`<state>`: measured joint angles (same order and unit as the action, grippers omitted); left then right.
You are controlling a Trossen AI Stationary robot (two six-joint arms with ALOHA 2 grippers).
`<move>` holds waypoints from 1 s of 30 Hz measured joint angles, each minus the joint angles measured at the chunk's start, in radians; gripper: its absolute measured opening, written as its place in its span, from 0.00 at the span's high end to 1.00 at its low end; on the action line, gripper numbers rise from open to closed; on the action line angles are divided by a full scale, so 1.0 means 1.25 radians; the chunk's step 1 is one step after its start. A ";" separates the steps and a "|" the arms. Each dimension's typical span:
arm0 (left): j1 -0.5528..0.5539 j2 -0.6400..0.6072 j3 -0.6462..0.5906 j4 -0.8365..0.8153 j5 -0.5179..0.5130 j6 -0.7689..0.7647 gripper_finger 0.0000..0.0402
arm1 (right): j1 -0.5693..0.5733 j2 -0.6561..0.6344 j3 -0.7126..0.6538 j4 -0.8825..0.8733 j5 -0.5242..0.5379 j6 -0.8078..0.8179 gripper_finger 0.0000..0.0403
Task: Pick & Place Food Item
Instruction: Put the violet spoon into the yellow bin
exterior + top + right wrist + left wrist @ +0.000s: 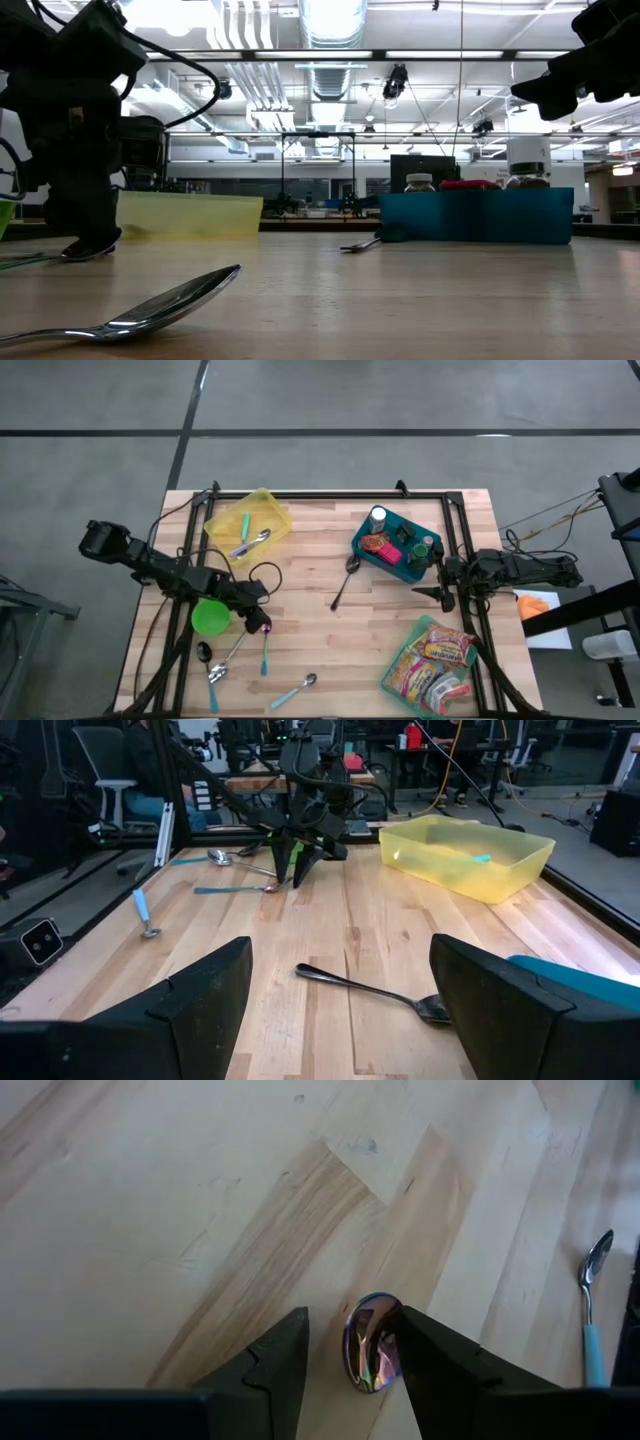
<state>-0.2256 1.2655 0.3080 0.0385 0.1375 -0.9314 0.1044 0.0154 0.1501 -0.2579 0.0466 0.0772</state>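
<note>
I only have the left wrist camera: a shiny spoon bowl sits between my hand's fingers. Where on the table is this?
Observer: Seen from above, the left hand is on the table's left side, right beside the green cup.
Operator: What does the rest of the spoon look like?
Observer: The spoon has a teal handle that points away from the yellow bin.
Operator: Where does that bin stand?
Observer: Beyond the cup, near the far left corner, with a spoon already inside.
Operator: Is the other arm in my way?
Observer: No. The right hand waits open at the table's right edge, beside the blue bin.
</note>
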 joint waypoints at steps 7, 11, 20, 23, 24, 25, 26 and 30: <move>0.000 0.000 -0.001 -0.009 -0.020 -0.002 0.71 | 0.000 0.000 0.000 0.000 0.000 -0.001 0.25; 0.000 0.000 -0.002 -0.014 -0.030 -0.005 0.82 | 0.000 0.000 0.000 0.000 0.000 -0.001 0.25; 0.000 -0.002 -0.001 -0.025 -0.052 -0.018 0.96 | 0.000 0.000 0.000 0.000 0.000 -0.001 0.25; 0.000 -0.002 0.000 -0.025 -0.057 -0.018 0.99 | 0.000 0.000 0.000 0.000 0.000 -0.001 0.25; 0.000 -0.002 0.000 -0.025 -0.060 -0.018 0.99 | 0.000 0.000 0.000 0.000 0.000 -0.001 0.25; 0.000 -0.002 0.000 -0.025 -0.062 -0.018 0.99 | 0.000 0.000 0.000 0.000 0.000 -0.001 0.25; 0.000 -0.002 0.000 -0.025 -0.062 -0.018 0.99 | 0.000 0.000 0.000 0.000 0.000 -0.001 0.25; 0.000 -0.002 0.000 -0.027 -0.067 -0.022 1.00 | 0.000 0.000 0.000 0.000 0.000 -0.001 0.25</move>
<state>-0.2256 1.2625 0.3077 0.0042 0.0540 -0.9588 0.1047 0.0154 0.1501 -0.2581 0.0464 0.0753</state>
